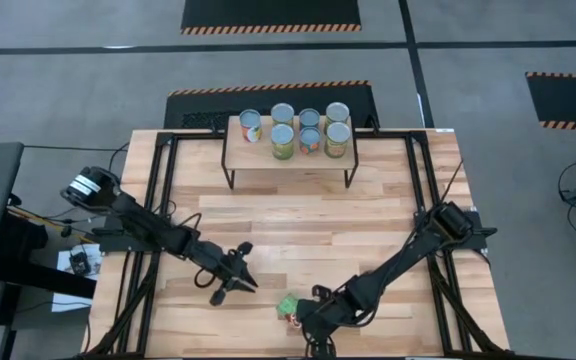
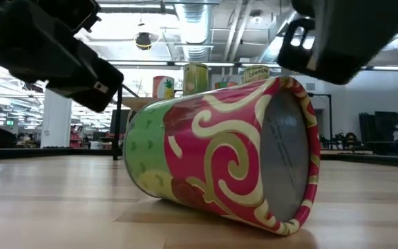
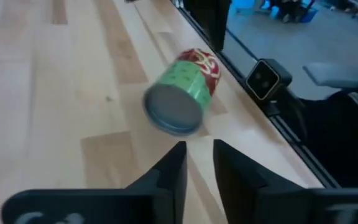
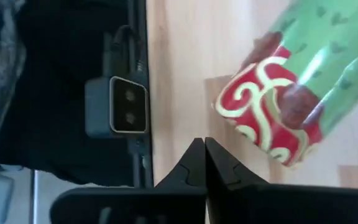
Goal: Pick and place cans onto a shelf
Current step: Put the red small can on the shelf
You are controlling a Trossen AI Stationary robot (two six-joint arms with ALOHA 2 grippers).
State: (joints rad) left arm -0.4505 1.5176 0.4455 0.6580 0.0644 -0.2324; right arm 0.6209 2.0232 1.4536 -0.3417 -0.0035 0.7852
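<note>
Lying on its side near the front edge of the big wooden table [image 1: 298, 225] is one small round tin can with a green and red label and pale swirls [image 1: 287, 304]. This fallen can is the landmark for everything else.

To the left of the fallen can, a little way off, hangs the left gripper [image 1: 230, 285] on its dark arm. Its two dark fingers [image 3: 169, 174] stand a small way apart with a narrow gap, and nothing is between them. They point toward the can's grey round end but do not touch it.

Just to the right of the fallen can sits the right gripper [image 1: 313, 318]. Its fingers [image 4: 194, 163] are pressed together, tip to tip, and they hold nothing. The can lies beside them, not between them.

Far behind the fallen can, at the back of the table, stands the small low shelf with a light wood top and thin black legs [image 1: 236, 158]. Seven upright tin cans [image 1: 309, 130] with pale round tops stand close together on it. One at the left end has a yellow and red label [image 1: 251, 127], and two have green labels.

A small grey camera box [image 3: 268, 79] sits at the table's edge near the fallen can.
</note>
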